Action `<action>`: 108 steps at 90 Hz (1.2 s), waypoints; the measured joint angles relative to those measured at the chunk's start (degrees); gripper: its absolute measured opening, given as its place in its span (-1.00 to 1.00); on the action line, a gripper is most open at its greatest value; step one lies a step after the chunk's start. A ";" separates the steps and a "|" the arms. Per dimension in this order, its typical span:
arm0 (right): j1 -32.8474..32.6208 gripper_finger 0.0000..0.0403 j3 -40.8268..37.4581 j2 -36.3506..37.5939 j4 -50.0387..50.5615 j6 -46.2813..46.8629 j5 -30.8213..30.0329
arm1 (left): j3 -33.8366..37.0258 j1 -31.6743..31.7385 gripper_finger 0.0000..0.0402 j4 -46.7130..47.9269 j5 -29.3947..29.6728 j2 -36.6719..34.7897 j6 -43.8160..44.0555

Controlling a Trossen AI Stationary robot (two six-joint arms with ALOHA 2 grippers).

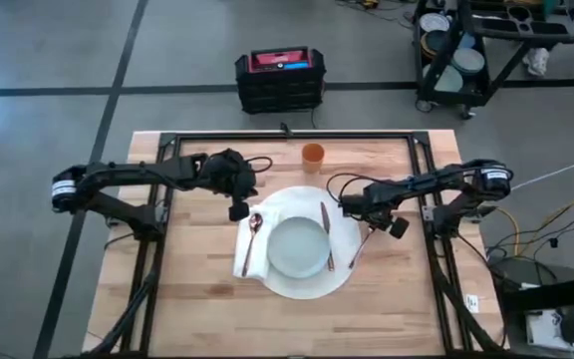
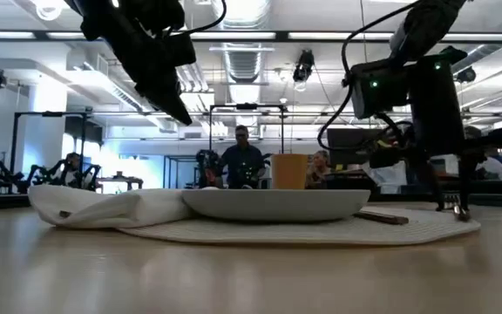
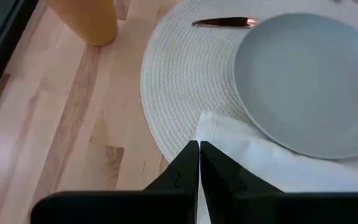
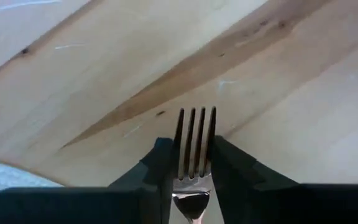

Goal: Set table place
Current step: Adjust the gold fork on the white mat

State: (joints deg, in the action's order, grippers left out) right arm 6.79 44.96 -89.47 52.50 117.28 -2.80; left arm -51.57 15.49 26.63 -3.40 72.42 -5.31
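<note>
On the table (image 1: pixel 197 299) lies the round white mat, the place (image 1: pixel 307 286). A pale grey-green plate (image 1: pixel 299 246) sits at its middle. A folded white napkin (image 1: pixel 251 261) lies at the plate's left with a spoon (image 1: pixel 254 231) on it, and a knife (image 1: pixel 326 235) lies on the mat at the plate's right. An orange cup (image 1: pixel 313 157) stands beyond the mat's far edge. My left gripper (image 1: pixel 239 211) hangs shut over the napkin's far end (image 3: pixel 229 134), holding nothing. My right gripper (image 1: pixel 371 223) is at the mat's right edge, shut on a fork (image 1: pixel 359 249). My right gripper pinches the fork by its head, just behind the tines (image 4: pixel 191 177), between its two fingers. The tines (image 4: pixel 196 134) stick out past the fingertips, over bare wood. The fingers slant down from the table's right side. Whether the fork touches the mat or table, I cannot tell.
A black frame rail (image 1: pixel 287 137) runs around the table top. Bare wood lies to the left (image 1: pixel 192 249) and right (image 1: pixel 397 289) of the mat. A black crate (image 1: pixel 280 80) stands on the floor beyond the far edge. People (image 2: pixel 240 157) show in the room behind.
</note>
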 joint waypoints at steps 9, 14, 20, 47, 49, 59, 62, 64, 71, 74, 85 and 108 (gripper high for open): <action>0.00 -0.66 1.41 0.00 0.01 -3.35 -0.29 | 0.00 -0.01 -1.00 -0.04 0.00 0.00 0.02; 0.00 -0.68 2.55 -0.06 -0.30 -5.21 -0.45 | 0.00 0.01 -1.00 -0.04 0.00 0.00 0.29; 0.00 -0.68 3.70 -0.07 -0.41 -7.82 -0.80 | 0.00 0.01 -1.00 -0.04 0.00 0.00 0.29; -0.29 -0.61 8.23 -0.40 -0.50 -13.95 -2.14 | 0.00 0.01 -1.00 -0.04 0.00 -0.02 1.58; -0.38 -0.62 8.48 -0.49 -0.57 -14.43 -2.12 | 0.00 0.00 -1.00 -0.04 0.00 -0.02 1.59; -1.13 -0.65 10.35 -1.52 -0.95 -16.52 -1.96 | 0.00 0.01 -1.00 -0.04 0.00 -0.02 1.62; -1.41 -0.66 10.96 -1.93 -1.17 -17.10 -1.86 | 0.00 0.01 -1.00 0.00 0.00 -0.02 1.64; -1.64 -0.66 11.41 -2.29 -1.23 -17.61 -1.84 | 0.00 0.01 -1.00 0.01 0.00 -0.02 1.78; -2.19 -0.64 12.99 -3.90 -2.09 -19.29 -1.71 | 0.00 0.01 -1.00 -0.02 0.00 -0.02 2.13; -2.33 -0.62 13.76 -4.86 -2.38 -19.84 -1.67 | 0.00 0.01 -1.00 0.03 0.00 -0.02 2.52; -2.40 -0.55 16.70 -8.64 -2.26 -24.05 -0.93 | 0.00 -0.01 -1.00 0.22 0.00 -0.02 3.63; -2.54 -0.62 22.44 -16.43 -1.71 -32.53 1.97 | 0.00 -0.01 -1.00 1.48 -0.05 -0.02 7.80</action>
State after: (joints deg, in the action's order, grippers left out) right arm 4.25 67.40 -105.90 50.79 84.75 -0.83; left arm -51.57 15.49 28.11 -3.45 72.40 2.49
